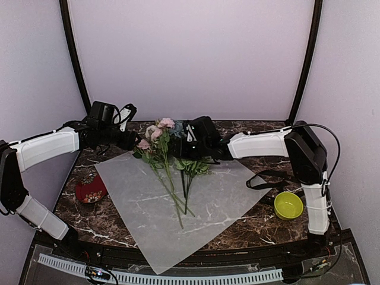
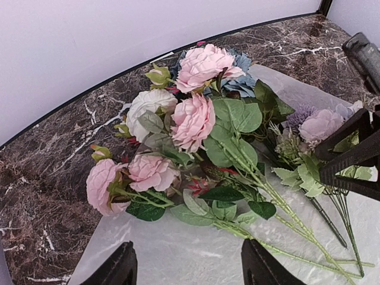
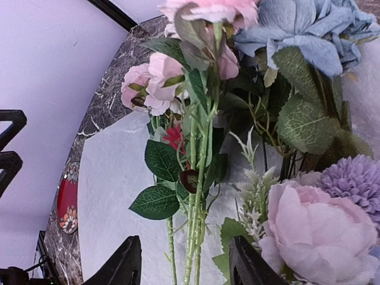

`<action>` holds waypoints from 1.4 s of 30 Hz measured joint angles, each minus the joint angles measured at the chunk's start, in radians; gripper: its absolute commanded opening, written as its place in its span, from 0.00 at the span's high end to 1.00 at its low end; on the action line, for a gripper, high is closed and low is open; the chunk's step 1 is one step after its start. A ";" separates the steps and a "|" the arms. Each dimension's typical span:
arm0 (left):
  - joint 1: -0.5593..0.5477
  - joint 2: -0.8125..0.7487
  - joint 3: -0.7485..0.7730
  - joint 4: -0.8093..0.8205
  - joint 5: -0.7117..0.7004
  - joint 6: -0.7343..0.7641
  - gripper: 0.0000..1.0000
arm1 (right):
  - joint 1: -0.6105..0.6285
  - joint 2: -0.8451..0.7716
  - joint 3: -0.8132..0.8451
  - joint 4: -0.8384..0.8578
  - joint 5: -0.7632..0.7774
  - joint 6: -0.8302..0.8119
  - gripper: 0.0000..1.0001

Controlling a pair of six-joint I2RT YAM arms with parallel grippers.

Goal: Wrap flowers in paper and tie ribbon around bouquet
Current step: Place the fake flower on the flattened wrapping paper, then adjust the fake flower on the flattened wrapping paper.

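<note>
Pale lilac walls close in a dark marble table (image 1: 249,228), and most of its middle is covered by the paper (image 1: 154,219), which lies flat with one corner toward the arms' bases. On the paper lie the flowers (image 1: 159,139), loose and unwrapped. Their pink, white and blue heads reach the far corner of the sheet and some hang over the bare marble, while the thin green stems run back toward the near edge. The left tool (image 2: 190,270) is raised at the left side of the blooms with its jaws wide apart and only paper between them. The right tool (image 3: 184,264) is at the right side of the blooms, its jaws parted, with stems showing in the gap just beyond the tips; it grips nothing that can be seen. The ribbon (image 1: 264,173) lies in a loose loop on the marble near the paper's right corner, clear of the flowers. A red dish (image 1: 90,190) rests by the paper's left edge. A yellow-green bowl (image 1: 288,205) stands near the ribbon on the right side.
</note>
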 measured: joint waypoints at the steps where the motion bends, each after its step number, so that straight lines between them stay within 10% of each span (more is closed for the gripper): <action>1: 0.000 0.000 0.000 0.000 0.000 0.001 0.38 | -0.001 -0.014 -0.004 -0.006 0.006 -0.008 0.49; 14: -0.012 0.002 0.008 -0.038 -0.011 0.003 0.39 | 0.004 -0.399 -0.191 -0.082 0.126 -0.208 0.65; 42: -0.172 0.021 -0.356 0.076 0.011 -0.320 0.44 | 0.184 -0.068 -0.202 -0.320 0.163 -0.382 0.83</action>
